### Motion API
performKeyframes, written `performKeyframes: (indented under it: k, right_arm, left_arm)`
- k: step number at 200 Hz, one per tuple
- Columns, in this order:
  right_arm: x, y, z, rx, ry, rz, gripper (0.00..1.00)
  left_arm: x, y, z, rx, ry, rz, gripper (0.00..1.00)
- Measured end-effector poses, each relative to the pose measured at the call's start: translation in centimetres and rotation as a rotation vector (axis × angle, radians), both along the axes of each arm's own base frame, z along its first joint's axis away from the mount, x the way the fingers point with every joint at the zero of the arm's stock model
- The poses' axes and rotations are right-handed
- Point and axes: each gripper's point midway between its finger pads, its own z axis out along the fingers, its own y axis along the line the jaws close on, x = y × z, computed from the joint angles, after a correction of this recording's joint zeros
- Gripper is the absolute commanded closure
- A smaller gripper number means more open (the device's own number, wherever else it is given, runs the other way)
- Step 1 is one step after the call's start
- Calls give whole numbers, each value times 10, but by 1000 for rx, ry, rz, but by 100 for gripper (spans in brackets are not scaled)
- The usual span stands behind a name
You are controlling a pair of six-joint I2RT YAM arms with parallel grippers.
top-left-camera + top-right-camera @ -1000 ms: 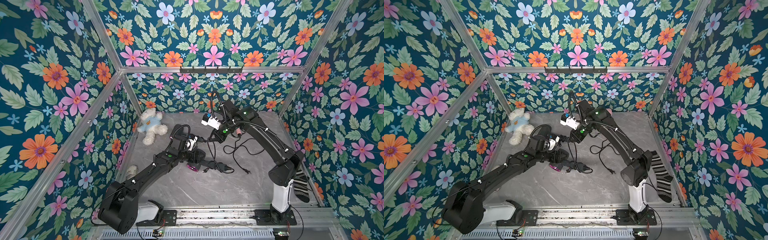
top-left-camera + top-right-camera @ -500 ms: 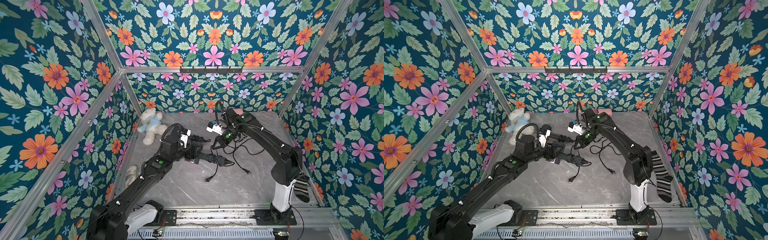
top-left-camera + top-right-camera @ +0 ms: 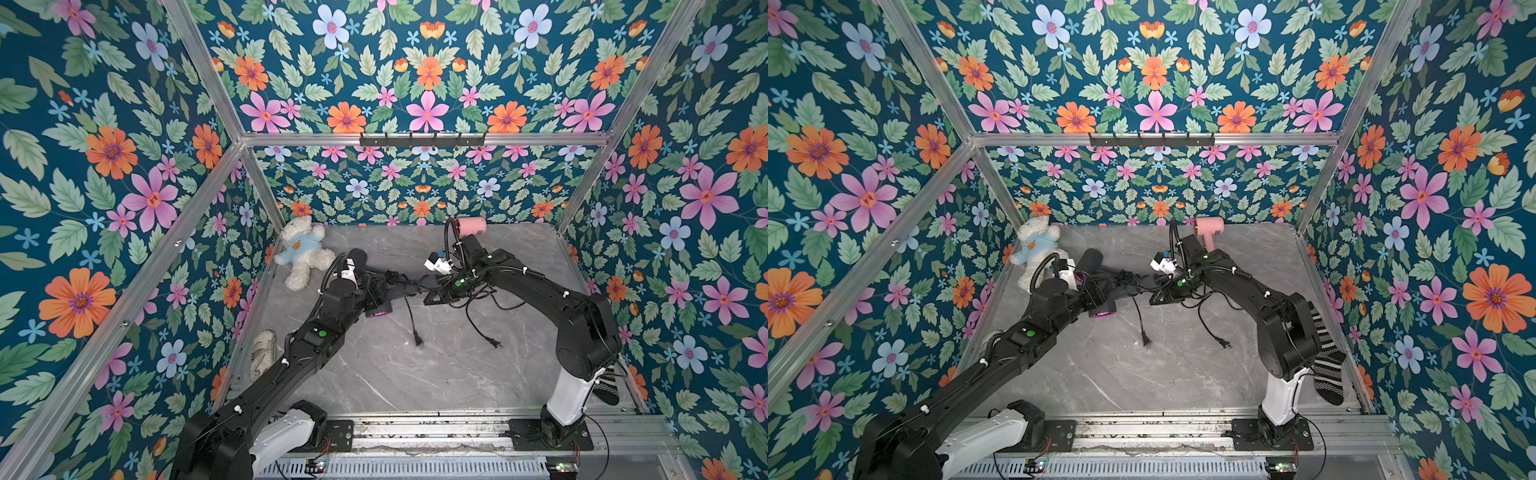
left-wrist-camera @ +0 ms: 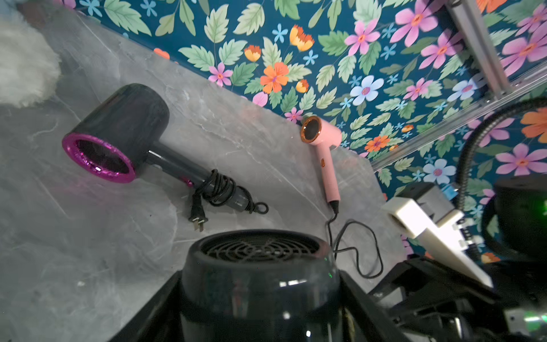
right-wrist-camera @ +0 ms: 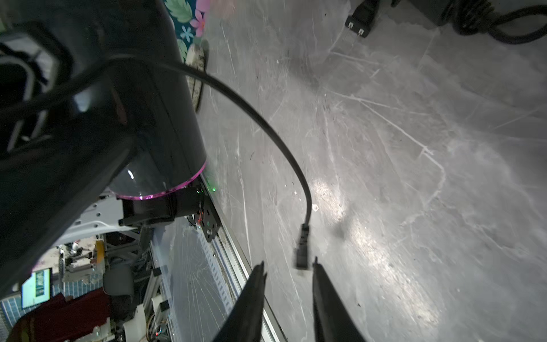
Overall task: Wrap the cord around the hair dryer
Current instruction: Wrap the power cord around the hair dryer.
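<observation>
I see my left tool (image 4: 260, 284) clamped on the barrel of the black hair dryer (image 3: 380, 308), a little left of the middle in both top views. My right tool (image 5: 287, 275) stands with jaws apart, gripping nothing. The cord (image 5: 309, 204) hangs loose, its plug (image 5: 302, 251) before the tips.

Your black hair dryer (image 3: 379, 307) has a magenta ring and black cord (image 3: 411, 318); the pink dryer (image 4: 322, 133), a copper rim. Grey marbled bench (image 3: 415, 382), teal walls (image 3: 428, 75) flowered pink and orange, white bear (image 3: 301, 253) in pale blue, black-and-white striped sock (image 3: 1327, 365).
</observation>
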Motion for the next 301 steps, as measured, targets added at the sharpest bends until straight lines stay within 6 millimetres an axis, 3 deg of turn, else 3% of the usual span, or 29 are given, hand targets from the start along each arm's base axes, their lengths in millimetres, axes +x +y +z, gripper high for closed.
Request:
performKeyframes:
  k: [23,66,105,150,175,217,301]
  right_arm:
    - [8,1,6,54,-28,-23,51]
    - [22,-25,-14,65,-75,-116,48]
    - [14,-36,-11,131,-233,-126,43]
    - [7,-30,-13,304,-396,-112,44]
    - [8,-22,1,458,-462,-105,46]
    - [11,-12,26,623,-498,-63,46]
    - [-7,9,63,602,-625,13,45]
  left_arm:
    - [2,-7,18,-37,-32,-17,100]
    - [-1,-8,31,-44,-36,-25,100]
    - [1,-13,54,-5,-3,-51,100]
    - [-2,-29,88,67,26,-164,100]
    - [-10,-34,98,85,37,-226,100]
    - [-21,-41,100,113,65,-297,100]
    - [-23,-44,114,183,92,-346,100]
